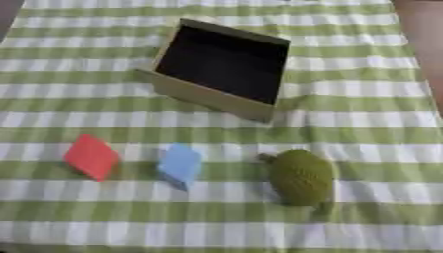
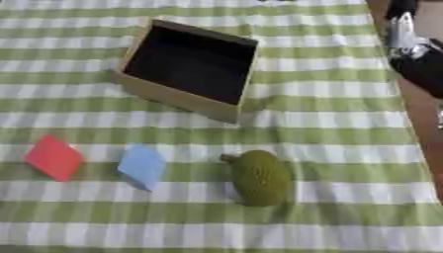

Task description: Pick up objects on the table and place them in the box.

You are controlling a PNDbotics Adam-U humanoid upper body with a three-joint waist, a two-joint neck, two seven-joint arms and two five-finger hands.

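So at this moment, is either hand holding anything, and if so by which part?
Nothing is held. The red block, blue block and green fruit all lie on the cloth, and the box looks empty. No hand is near them.

Tabletop (image 1: pixel 372 123) covered edge to edge by green-and-white checked cloth (image 1: pixel 104 108), stripes running crosswise, reddish-brown floor (image 2: pixel 424 113) visible along right side, lighting soft and even, shadows faint

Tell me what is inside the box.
The box looks empty: only its dark interior shows, with none of the table's objects in it. Its near wall hides a strip of the floor, so that part cannot be checked.
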